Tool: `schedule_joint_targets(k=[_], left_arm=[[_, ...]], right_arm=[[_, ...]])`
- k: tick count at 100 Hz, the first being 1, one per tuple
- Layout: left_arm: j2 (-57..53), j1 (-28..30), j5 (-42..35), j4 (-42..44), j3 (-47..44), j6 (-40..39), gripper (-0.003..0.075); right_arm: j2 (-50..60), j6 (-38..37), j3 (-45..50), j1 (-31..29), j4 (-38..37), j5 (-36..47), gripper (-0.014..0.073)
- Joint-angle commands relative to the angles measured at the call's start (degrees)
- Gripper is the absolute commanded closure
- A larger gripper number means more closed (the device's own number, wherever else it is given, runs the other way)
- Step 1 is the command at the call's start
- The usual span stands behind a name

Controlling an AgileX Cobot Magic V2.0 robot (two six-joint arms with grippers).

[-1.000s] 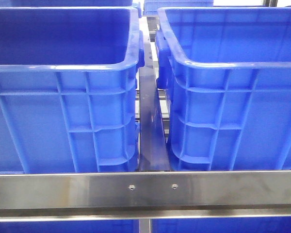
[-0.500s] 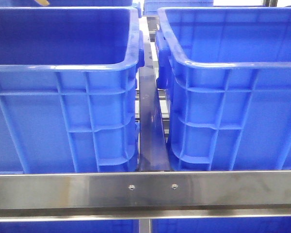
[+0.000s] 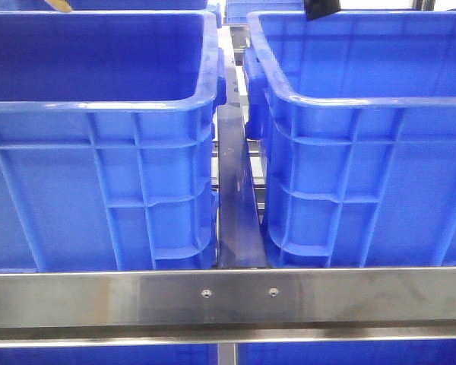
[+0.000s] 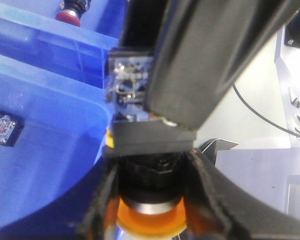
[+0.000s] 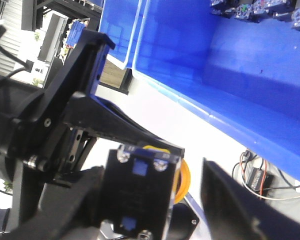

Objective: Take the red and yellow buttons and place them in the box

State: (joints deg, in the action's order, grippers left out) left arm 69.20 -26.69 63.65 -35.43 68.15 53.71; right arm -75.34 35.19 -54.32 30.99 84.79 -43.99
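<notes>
Two blue bins, two yellow buttons

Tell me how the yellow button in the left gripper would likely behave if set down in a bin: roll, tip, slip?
The yellow button has a round cap on a black body topped by a squared contact block, so it probably tips onto its side rather than rolling far. It looks rigid, hard plastic. The smooth cap could slip, though the left gripper seems clamped on its body.

Both blue boxes are glossy moulded plastic, behind a smooth brushed-metal rail with a dull sheen.
</notes>
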Motion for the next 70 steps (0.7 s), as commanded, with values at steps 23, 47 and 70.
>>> schedule_joint_targets(k=[23, 47, 70], left_arm=[[-1.08, -0.50, -1.31, -2.08, 1.85, -1.61, 0.0739], [-1.08, -0.50, -1.31, -2.08, 1.85, -1.61, 0.0738], [-1.08, -0.50, -1.31, -2.08, 1.85, -1.72, 0.0528]], right_arm=[[1.42, 0.48, -2.12, 0.01, 3.54, -2.24, 0.0455], [1.42, 1.15, -2.12, 0.01, 3.54, -2.36, 0.0589], [1.42, 1.15, -2.12, 0.01, 3.54, -2.36, 0.0588]])
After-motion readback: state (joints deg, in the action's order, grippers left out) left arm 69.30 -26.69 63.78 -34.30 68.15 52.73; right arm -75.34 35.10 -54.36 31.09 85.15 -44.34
